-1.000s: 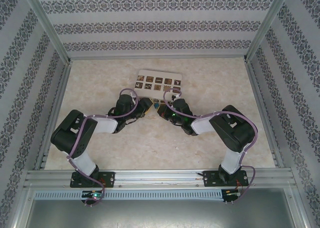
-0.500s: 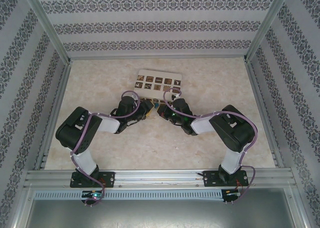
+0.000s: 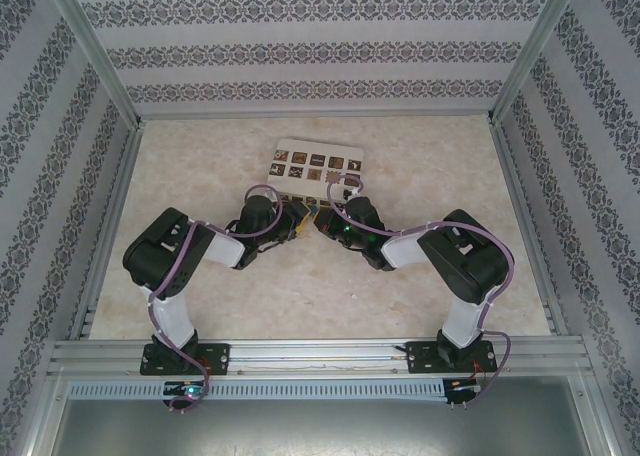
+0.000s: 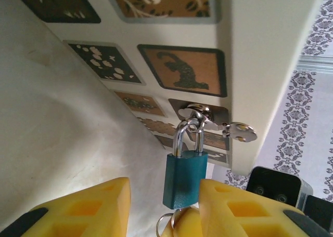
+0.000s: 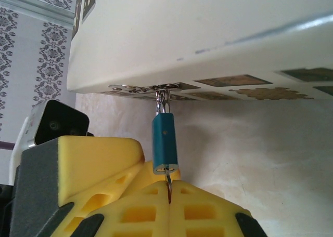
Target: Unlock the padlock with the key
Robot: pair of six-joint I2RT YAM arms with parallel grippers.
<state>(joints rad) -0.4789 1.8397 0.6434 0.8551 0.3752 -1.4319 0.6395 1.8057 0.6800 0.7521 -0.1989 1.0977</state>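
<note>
**Key seated in the padlock, both grippers crowded under the box's edge**

From the top camera the padlock itself cannot be made out. The two wrists meet just below the cream box (image 3: 318, 163) at mid-frame and cover the spot.

In the left wrist view the padlock (image 4: 184, 177) hangs at lower centre. Its blue body sits below a silver shackle (image 4: 186, 135) threaded through a hasp (image 4: 195, 112) on the box's edge. Its underside is cut off behind a key ring (image 4: 165, 227) and a patch of yellow at the bottom edge of the frame. The left gripper (image 4: 165, 189) is released, with its yellow fingers (image 4: 88, 211) standing apart on either side of the body. A gap shows on the left. Whether the finger on the right of the frame touches the body cannot be told.

In the right wrist view the right gripper (image 5: 169, 195), at bottom centre, is clenched on the key (image 5: 168, 179). A thin metal sliver of it shows between the pads, running up into the padlock's underside. The key's head is buried in the fingers. Whether the shackle is latched cannot be told.

Room here is tight. The box overhangs directly above the padlock, and one finger of the left gripper sits just beside the padlock at the left of that frame. In the top view, open table (image 3: 430, 176) spreads to the left and right of the arms, out to the patterned walls (image 3: 560, 176).
</note>
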